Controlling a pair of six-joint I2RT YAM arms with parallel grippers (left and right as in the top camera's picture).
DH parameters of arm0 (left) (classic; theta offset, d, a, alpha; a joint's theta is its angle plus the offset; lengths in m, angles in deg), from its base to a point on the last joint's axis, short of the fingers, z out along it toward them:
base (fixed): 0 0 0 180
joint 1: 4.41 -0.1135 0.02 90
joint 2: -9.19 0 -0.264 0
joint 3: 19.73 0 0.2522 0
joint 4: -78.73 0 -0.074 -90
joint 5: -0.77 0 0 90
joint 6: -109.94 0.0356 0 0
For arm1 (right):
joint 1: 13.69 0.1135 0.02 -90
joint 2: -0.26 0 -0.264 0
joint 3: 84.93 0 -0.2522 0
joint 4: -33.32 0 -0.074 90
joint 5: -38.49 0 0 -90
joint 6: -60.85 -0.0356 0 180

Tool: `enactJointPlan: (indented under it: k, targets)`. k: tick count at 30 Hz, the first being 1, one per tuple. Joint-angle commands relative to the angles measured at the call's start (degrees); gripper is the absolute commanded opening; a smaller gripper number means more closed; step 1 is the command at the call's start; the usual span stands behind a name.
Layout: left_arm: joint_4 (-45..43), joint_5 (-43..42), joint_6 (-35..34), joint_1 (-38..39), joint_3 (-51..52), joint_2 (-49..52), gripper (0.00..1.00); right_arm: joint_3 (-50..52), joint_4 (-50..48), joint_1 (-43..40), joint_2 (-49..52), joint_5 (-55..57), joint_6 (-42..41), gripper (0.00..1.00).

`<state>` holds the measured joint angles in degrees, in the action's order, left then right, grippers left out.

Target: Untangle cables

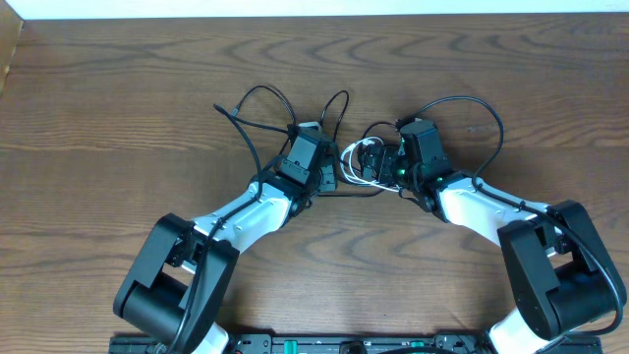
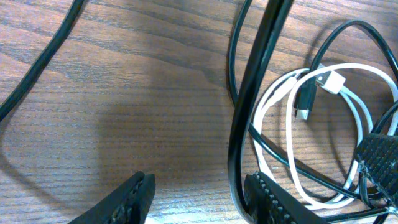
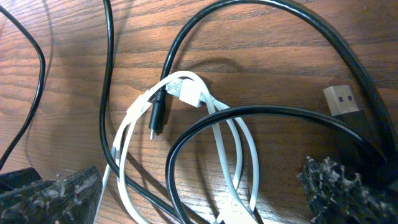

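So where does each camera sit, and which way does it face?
Overhead: fixed above the table, facing straight down; left arm and right arm show.
Left wrist: on the left arm, facing down at the table; open left gripper at the bottom.
Right wrist: on the right arm, facing down; open right gripper in the bottom corners.
Shared: both wrist views hold the white cable looped with the black cable.
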<state>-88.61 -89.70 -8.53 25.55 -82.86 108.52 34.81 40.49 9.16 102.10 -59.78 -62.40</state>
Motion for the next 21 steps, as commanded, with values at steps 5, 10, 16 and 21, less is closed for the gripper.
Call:
enactJointPlan:
  k: [5, 10, 16, 21]
  targets:
    - [0.17, 1.20, 0.39, -0.02, -0.35, 0.68, 0.52, 0.33, 1.07, 0.13, 0.81, 1.05, -0.57, 0.99]
    - [0.17, 1.20, 0.39, -0.02, -0.35, 0.68, 0.52, 0.33, 1.07, 0.13, 0.81, 1.05, -0.55, 0.99]
    - [0.17, 1.20, 0.39, -0.02, -0.35, 0.68, 0.52, 0.33, 1.05, 0.13, 0.81, 1.07, -0.57, 0.99]
    - [0.17, 1.22, 0.42, -0.02, -0.35, 0.68, 0.50, 0.33, 1.07, 0.13, 0.81, 1.05, -0.57, 0.99]
